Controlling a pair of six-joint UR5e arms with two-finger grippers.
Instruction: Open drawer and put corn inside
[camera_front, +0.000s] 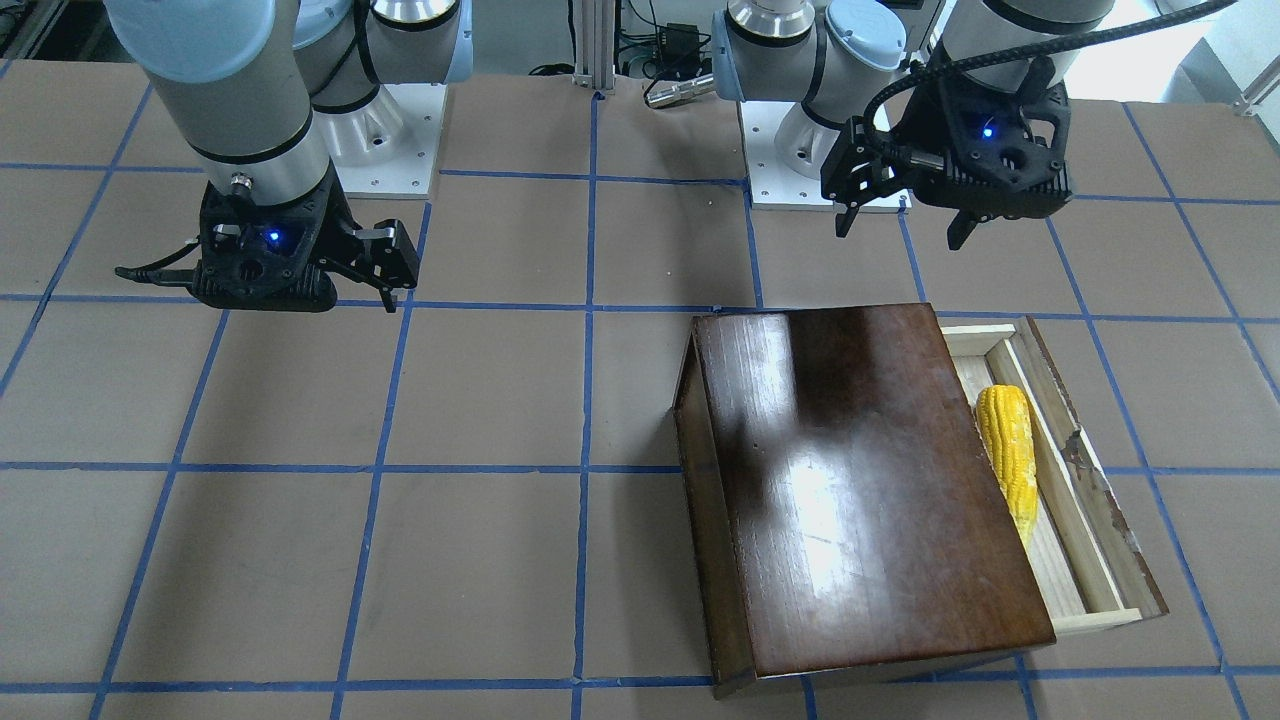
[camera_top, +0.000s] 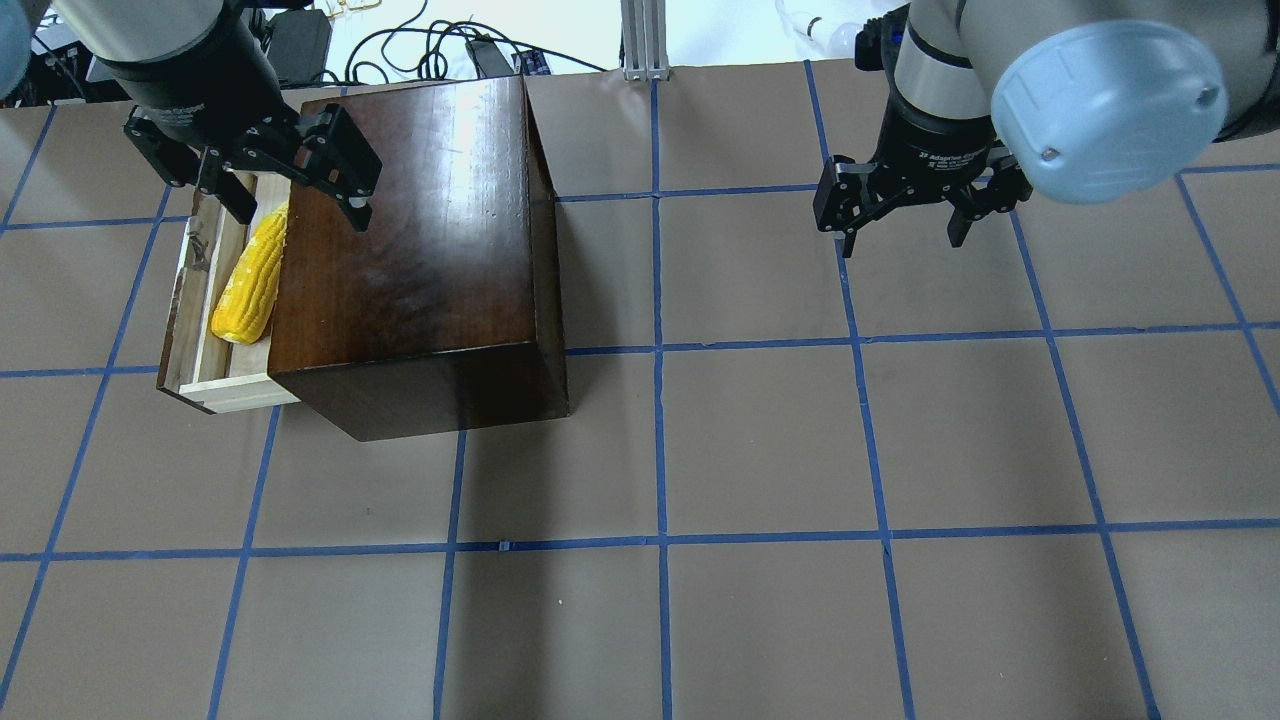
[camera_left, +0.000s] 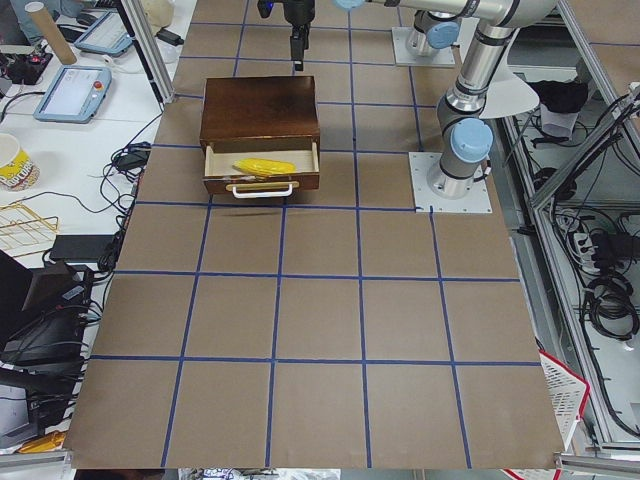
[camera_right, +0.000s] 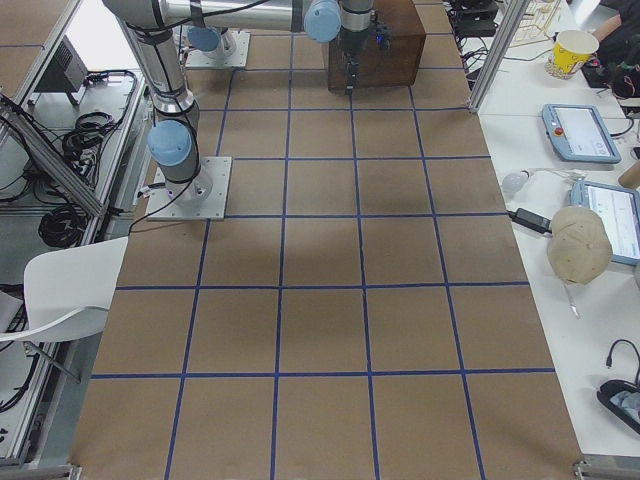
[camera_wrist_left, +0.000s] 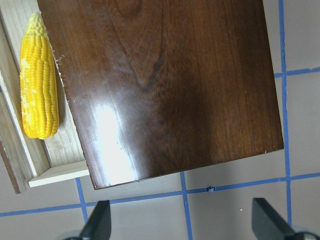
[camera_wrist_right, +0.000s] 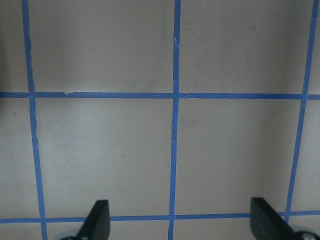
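Note:
The glossy dark-brown box (camera_top: 420, 230) stands on the table's left half. Its drawer (camera_top: 188, 300) is pulled out on the outer side, with pale wood inside and a chipped dark front panel (camera_front: 1095, 500). The yellow corn (camera_top: 250, 280) lies lengthwise in the drawer, close against the box; it also shows in the left wrist view (camera_wrist_left: 37, 85) and the front view (camera_front: 1010, 460). My left gripper (camera_top: 300, 205) is open and empty, raised above the far end of the drawer and the box. My right gripper (camera_top: 900, 238) is open and empty over bare table, far from the box.
The table (camera_top: 760, 450) is covered in brown sheet with a blue tape grid. The two arm bases (camera_front: 380, 150) stand at the robot's edge. The drawer front carries a white handle (camera_left: 263, 189). Tablets and a cup (camera_right: 575, 50) sit on side benches off the table.

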